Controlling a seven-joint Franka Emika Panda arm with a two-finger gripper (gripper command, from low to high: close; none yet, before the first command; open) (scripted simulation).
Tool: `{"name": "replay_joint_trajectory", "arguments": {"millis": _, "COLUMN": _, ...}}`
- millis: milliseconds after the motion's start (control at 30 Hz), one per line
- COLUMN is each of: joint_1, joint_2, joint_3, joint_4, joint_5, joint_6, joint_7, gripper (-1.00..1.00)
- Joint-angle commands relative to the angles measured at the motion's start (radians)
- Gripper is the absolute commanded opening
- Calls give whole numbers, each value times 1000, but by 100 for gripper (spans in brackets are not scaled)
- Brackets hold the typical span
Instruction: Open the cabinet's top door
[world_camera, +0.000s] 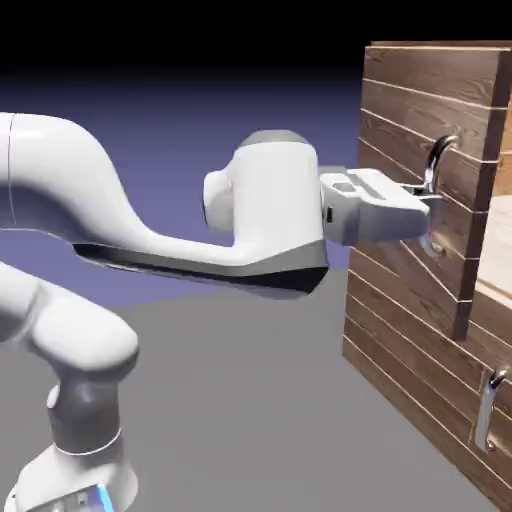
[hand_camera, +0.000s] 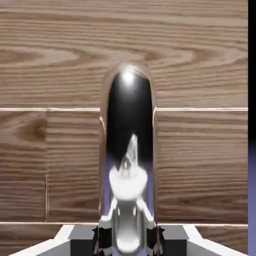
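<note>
Top door (world_camera: 405, 130) of the cabinet (world_camera: 400, 345) is in front of the gripper (world_camera: 430, 196), on the exterior view's right side, and it stands partly open. Beyond its thick outer edge, the lighter wood (world_camera: 496, 245) of the inside can be seen. The gripper is closed around the curved silver handle (world_camera: 434, 165) of this door, with one finger at each side of the bar. It holds the handle between its two ends: the upper bend rises above the fingertips (world_camera: 432, 192), and the lower end comes out below them.

In the hand view, the handle stands upright in the middle and its lower part is between the fingertips at the bottom edge. The brown planks of the door are behind it and fill most of this view, with pale seams across them. The body of the hand is apart from the planks; only the fingers reach to the handle.

The arm (world_camera: 275, 195) comes to the door from the exterior view's left. The straight lower handle (world_camera: 486, 412) is below the gripper, well apart from it.
</note>
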Motion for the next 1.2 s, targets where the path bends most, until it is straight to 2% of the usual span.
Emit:
{"name": "replay_joint_trajectory", "arguments": {"millis": 0, "joint_1": -36, "joint_2": -4, "joint_3": 29, "joint_4": -21, "joint_5": 17, "joint_6": -7, "joint_7": 0, "gripper": -100}}
{"name": "replay_joint_trajectory", "arguments": {"millis": 500, "joint_1": -580, "joint_2": -163, "joint_3": 478, "joint_4": -296, "joint_5": 363, "joint_6": -9, "joint_7": -61, "gripper": -100}}
{"name": "replay_joint_trajectory", "arguments": {"millis": 833, "joint_1": -930, "joint_2": -374, "joint_3": 740, "joint_4": -451, "joint_5": 774, "joint_6": 113, "joint_7": -264, "gripper": -100}}
{"name": "replay_joint_trajectory", "arguments": {"millis": 1000, "joint_1": -973, "joint_2": -459, "joint_3": 780, "joint_4": -517, "joint_5": 992, "joint_6": 115, "joint_7": -446, "gripper": -100}}
{"name": "replay_joint_trajectory", "arguments": {"millis": 1167, "joint_1": -906, "joint_2": -561, "joint_3": 799, "joint_4": -587, "joint_5": 1209, "joint_6": 9, "joint_7": -647, "gripper": -100}}
